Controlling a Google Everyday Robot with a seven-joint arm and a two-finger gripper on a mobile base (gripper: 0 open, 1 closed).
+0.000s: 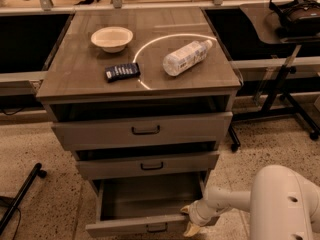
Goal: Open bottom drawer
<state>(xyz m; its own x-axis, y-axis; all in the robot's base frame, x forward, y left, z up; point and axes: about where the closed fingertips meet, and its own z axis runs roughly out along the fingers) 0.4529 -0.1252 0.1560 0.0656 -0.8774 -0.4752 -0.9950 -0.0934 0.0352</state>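
Starting at the end effector [191, 220], low and right of centre in the frame, we find it against the right end of the bottom drawer [125, 228], and it is partly open and closing. We judge the task largely done: the bottom drawer stands well out at the foot of the frame, its inside bare as far as we see, with perhaps a further pull left. On the table [85, 81] above rest a bowl [112, 37] showing nothing inside, a bottle [186, 57] on its side and a small dark packet [122, 72].
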